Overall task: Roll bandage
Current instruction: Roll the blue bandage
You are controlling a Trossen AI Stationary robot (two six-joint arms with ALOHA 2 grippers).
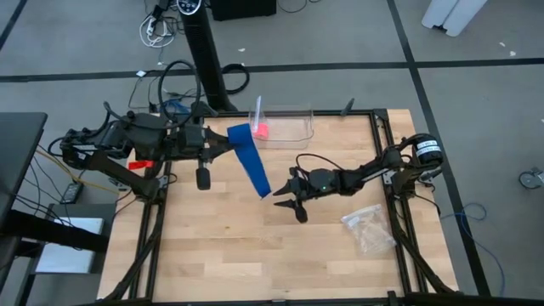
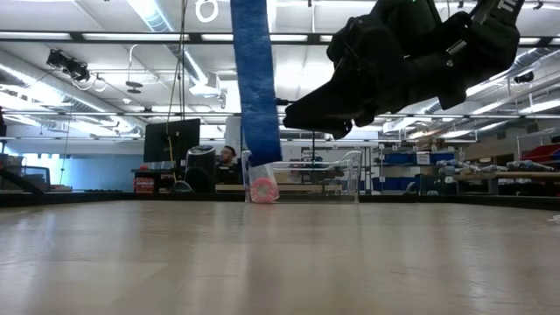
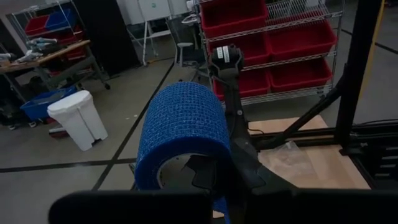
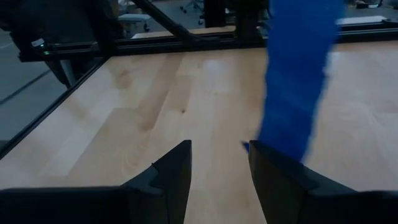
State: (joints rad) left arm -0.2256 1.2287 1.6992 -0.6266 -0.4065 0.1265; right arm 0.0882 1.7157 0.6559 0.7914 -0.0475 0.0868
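One bandage (image 1: pixel 250 158), bright blue stretch fabric: upper end wound into a roll (image 3: pixel 183 134), held aloft at the table's far left by the left gripper (image 1: pixel 223 143), whose fingers were clamped together on it; loose tail hung down (slanting rightward in the high view) toward the table's middle, its lower end just beside the right gripper (image 1: pixel 286 202).

Right gripper: fingers (image 4: pixel 168 174) stood apart, nothing between them, above the wooden table (image 1: pixel 221 255), with the strip (image 4: pixel 297 81) just beyond one fingertip.

Clear plastic container (image 1: pixel 289 123), far edge of table, a small pink object (image 1: pixel 262 130) inside.

Clear plastic bag (image 1: pixel 370 229), near right.
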